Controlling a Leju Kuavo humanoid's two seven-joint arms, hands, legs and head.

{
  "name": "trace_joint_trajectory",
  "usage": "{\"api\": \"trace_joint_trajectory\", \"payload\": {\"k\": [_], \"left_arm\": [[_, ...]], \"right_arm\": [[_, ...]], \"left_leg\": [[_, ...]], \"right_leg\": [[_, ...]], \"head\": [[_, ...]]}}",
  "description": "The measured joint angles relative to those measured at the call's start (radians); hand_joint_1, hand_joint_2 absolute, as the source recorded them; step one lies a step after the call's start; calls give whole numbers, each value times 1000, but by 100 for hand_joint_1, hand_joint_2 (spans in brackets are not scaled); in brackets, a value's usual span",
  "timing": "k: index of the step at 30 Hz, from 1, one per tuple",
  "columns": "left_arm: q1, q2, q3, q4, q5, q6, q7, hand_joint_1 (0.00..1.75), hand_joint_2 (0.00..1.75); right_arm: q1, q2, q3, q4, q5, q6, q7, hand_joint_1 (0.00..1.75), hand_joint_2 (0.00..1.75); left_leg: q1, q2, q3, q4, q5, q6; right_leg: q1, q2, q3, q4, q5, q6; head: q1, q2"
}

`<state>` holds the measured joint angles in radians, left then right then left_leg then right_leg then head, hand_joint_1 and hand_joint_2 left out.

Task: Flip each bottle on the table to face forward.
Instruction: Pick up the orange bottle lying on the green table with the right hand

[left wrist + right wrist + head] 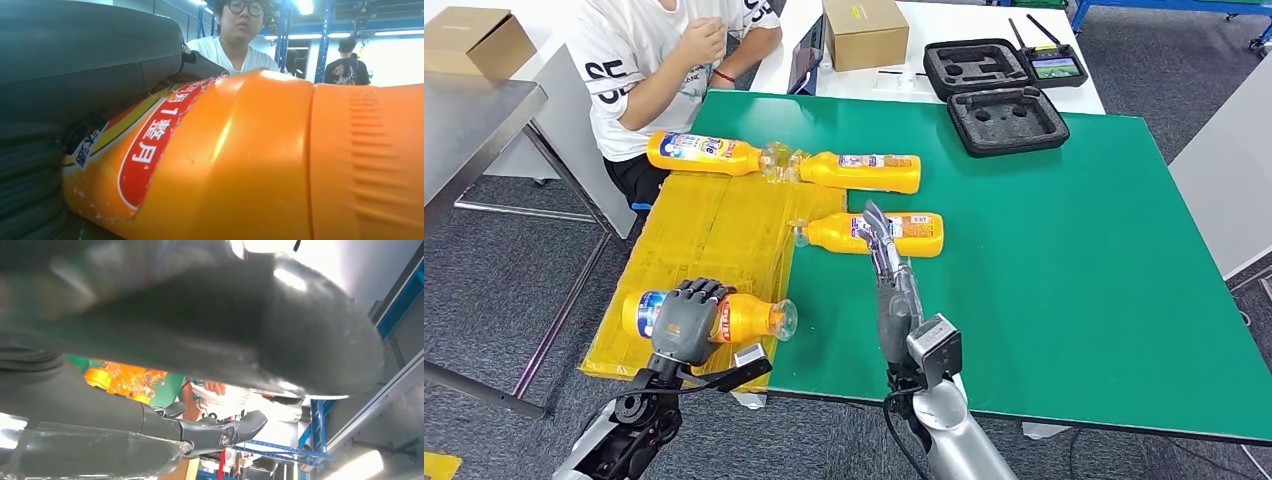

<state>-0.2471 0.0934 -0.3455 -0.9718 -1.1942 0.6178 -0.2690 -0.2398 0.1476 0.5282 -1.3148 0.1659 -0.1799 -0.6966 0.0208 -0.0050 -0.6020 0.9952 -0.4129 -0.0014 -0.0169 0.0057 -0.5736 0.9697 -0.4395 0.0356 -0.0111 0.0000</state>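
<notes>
Several yellow-orange bottles lie on their sides. The nearest bottle (744,318) lies on the yellow mat (714,225) at the front left, and my left hand (684,318) grips its middle from above; its orange body (260,160) and red label are close in the left wrist view. A second bottle (899,233) lies on the green table (1064,260), and my right hand (886,262) reaches over it with fingers (235,429) extended. Two more bottles (702,152) (864,171) lie end to end further back.
A person in a white shirt (659,60) sits at the table's far left corner. An open black foam case (1007,118) and a cardboard box (864,32) sit at the back. A metal table (469,130) stands to the left.
</notes>
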Motion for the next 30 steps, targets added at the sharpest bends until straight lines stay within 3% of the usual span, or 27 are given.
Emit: {"api": "trace_joint_trajectory", "payload": {"k": [6,10,25,30], "left_arm": [[-1,0,-3,1,-8,-27,4,175,175],[-4,0,-3,3,-12,-44,10,175,175],[-6,9,-1,3,-48,-113,46,175,175],[-29,15,-1,21,-55,-180,55,175,175]], "right_arm": [[17,-1,-5,-18,2,-5,0,0,0],[25,-3,-6,-35,-3,-3,0,0,175],[0,13,16,-57,2,19,0,0,175],[-16,19,27,-45,5,29,0,0,175]], "left_leg": [[0,0,0,0,0,0],[0,0,-1,0,0,0],[0,0,-1,0,0,0],[0,0,-1,0,0,0]], "right_leg": [[0,0,0,0,0,0],[0,0,0,0,0,0],[0,0,0,0,0,0],[0,0,0,0,0,0]], "head": [[0,0],[0,0],[0,0],[0,0]]}}
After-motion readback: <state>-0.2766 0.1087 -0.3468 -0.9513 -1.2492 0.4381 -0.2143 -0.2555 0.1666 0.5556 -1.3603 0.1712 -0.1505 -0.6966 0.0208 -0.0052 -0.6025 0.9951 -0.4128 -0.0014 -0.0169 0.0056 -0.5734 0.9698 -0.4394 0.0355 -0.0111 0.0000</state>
